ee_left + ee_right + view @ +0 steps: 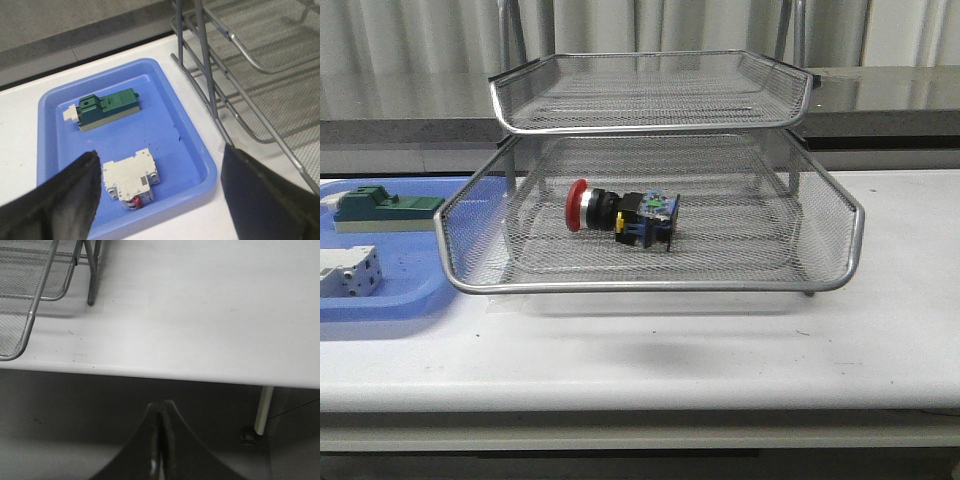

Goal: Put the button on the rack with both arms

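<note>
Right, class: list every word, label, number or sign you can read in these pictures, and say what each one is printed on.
None can be read.
Button: a small green and yellow patch on its block, too small to read.
White breaker: a small dark window and red mark on its front, blurred, no readable text.
Green block: no marking visible.
Rack, blue tray, table: no print visible.
</note>
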`<state>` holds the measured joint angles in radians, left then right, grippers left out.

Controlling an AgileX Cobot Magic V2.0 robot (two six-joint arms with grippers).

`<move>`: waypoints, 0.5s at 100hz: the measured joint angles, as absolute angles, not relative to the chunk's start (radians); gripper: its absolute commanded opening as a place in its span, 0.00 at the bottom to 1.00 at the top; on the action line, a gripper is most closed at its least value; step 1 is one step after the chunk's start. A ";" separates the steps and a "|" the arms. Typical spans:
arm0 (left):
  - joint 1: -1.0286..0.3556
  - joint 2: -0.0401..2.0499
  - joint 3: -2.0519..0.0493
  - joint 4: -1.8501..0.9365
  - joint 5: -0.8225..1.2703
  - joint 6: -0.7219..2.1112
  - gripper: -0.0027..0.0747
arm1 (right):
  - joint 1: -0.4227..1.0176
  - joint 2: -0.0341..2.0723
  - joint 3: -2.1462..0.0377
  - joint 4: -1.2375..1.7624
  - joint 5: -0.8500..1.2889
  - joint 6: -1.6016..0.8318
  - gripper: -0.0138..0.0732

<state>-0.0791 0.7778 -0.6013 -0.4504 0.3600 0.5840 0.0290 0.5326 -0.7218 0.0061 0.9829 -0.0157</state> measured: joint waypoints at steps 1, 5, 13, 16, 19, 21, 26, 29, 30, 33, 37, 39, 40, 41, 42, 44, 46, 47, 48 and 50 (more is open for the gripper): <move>-0.079 0.770 -0.595 -0.455 0.354 0.584 0.67 | 0.029 0.533 -0.722 0.006 0.983 -0.016 0.08; -0.079 0.726 -0.556 -0.471 0.320 0.584 0.67 | 0.029 0.533 -0.722 0.006 0.983 -0.016 0.08; -0.079 0.645 -0.490 -0.500 0.263 0.584 0.67 | 0.029 0.533 -0.722 0.006 0.983 -0.016 0.08; -0.079 0.610 -0.464 -0.510 0.241 0.584 0.67 | 0.029 0.533 -0.722 0.006 0.983 -0.016 0.08; -0.079 0.584 -0.444 -0.524 0.224 0.584 0.67 | 0.029 0.533 -0.722 0.006 0.983 -0.016 0.08; -0.079 0.565 -0.430 -0.529 0.215 0.584 0.67 | 0.029 0.533 -0.722 0.006 0.983 -0.016 0.08; -0.079 0.522 -0.402 -0.550 0.193 0.584 0.67 | 0.029 0.533 -0.722 0.006 0.983 -0.016 0.08; -0.079 0.499 -0.387 -0.560 0.183 0.584 0.67 | 0.029 0.533 -0.722 0.006 0.983 -0.016 0.08; -0.079 0.488 -0.380 -0.562 0.178 0.584 0.67 | 0.029 0.533 -0.722 0.006 0.983 -0.016 0.08; -0.079 0.467 -0.366 -0.573 0.171 0.584 0.67 | 0.029 0.533 -0.722 0.006 0.983 -0.016 0.08; -0.079 0.438 -0.348 -0.583 0.160 0.584 0.67 | 0.029 0.533 -0.722 0.006 0.983 -0.016 0.08; -0.079 0.429 -0.339 -0.588 0.155 0.584 0.67 | 0.029 0.533 -0.722 0.006 0.983 -0.016 0.08; -0.079 0.420 -0.336 -0.591 0.151 0.584 0.67 | 0.029 0.533 -0.722 0.006 0.983 -0.016 0.08; -0.079 0.416 -0.333 -0.593 0.151 0.584 0.67 | 0.029 0.533 -0.722 0.006 0.983 -0.016 0.08; -0.079 0.408 -0.328 -0.593 0.144 0.584 0.67 | 0.029 0.533 -0.722 0.006 0.983 -0.016 0.08; -0.079 0.396 -0.321 -0.598 0.137 0.584 0.67 | 0.029 0.533 -0.722 0.006 0.983 -0.016 0.08; -0.079 0.388 -0.316 -0.603 0.132 0.584 0.67 | 0.029 0.533 -0.722 0.006 0.983 -0.016 0.08; -0.079 0.381 -0.311 -0.605 0.126 0.584 0.67 | 0.029 0.533 -0.722 0.006 0.983 -0.016 0.08; -0.079 0.378 -0.309 -0.605 0.123 0.584 0.67 | 0.029 0.533 -0.722 0.006 0.983 -0.016 0.08; -0.079 0.368 -0.303 -0.607 0.114 0.584 0.67 | 0.029 0.533 -0.722 0.006 0.983 -0.016 0.08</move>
